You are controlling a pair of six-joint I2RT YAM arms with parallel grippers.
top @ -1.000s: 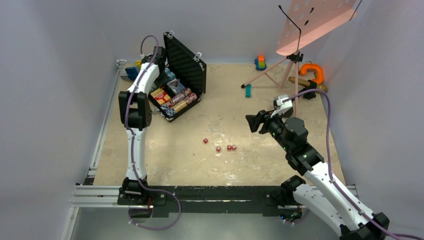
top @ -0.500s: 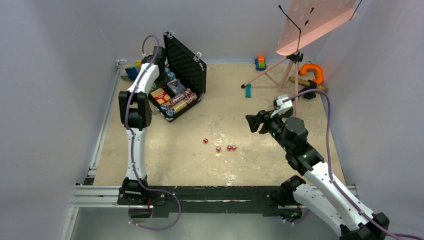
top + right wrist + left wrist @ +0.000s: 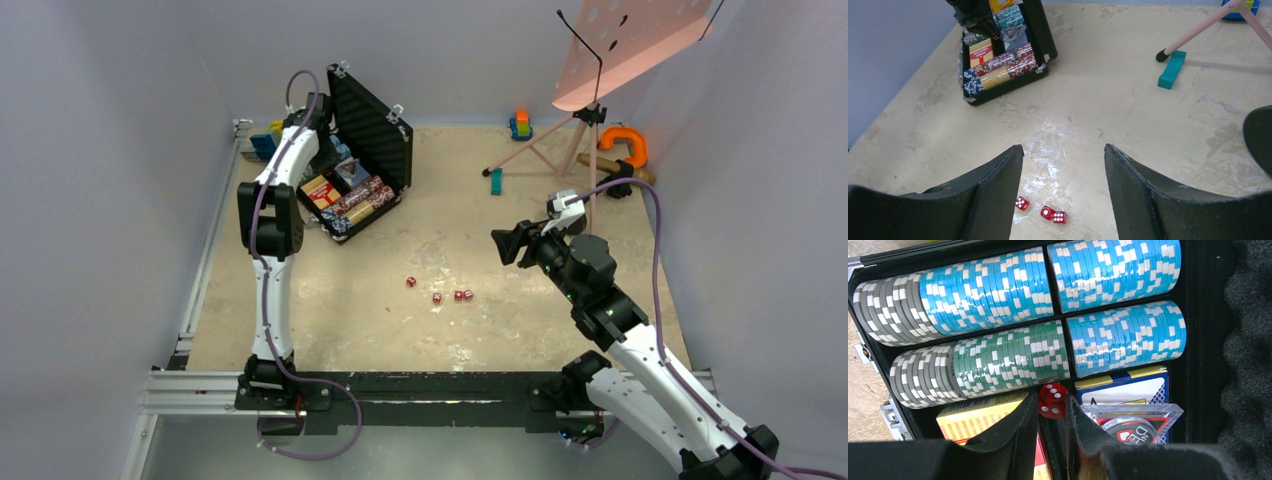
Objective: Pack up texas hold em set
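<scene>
The black briefcase (image 3: 392, 195) lies open at the back left, its foam lid (image 3: 372, 128) upright. My left gripper (image 3: 1053, 404) is inside it, shut on a red die (image 3: 1052, 400) over the gap between the yellow card box (image 3: 979, 417) and the blue card box (image 3: 1128, 388). Rows of blue, grey and green chips (image 3: 998, 290) fill the slots beyond. Several red dice (image 3: 437, 297) lie loose mid-table. In the right wrist view three dice (image 3: 1047, 212) show below my right gripper (image 3: 1063, 150), which hovers open and empty; that gripper (image 3: 505, 245) is right of the dice.
A pink music stand (image 3: 620, 45) rises at the back right, its tripod legs on the table. An orange clamp-like object (image 3: 625, 145), a teal block (image 3: 496, 181) and blue and yellow toy blocks (image 3: 520, 125) sit near it. More blocks (image 3: 265, 140) lie behind the case.
</scene>
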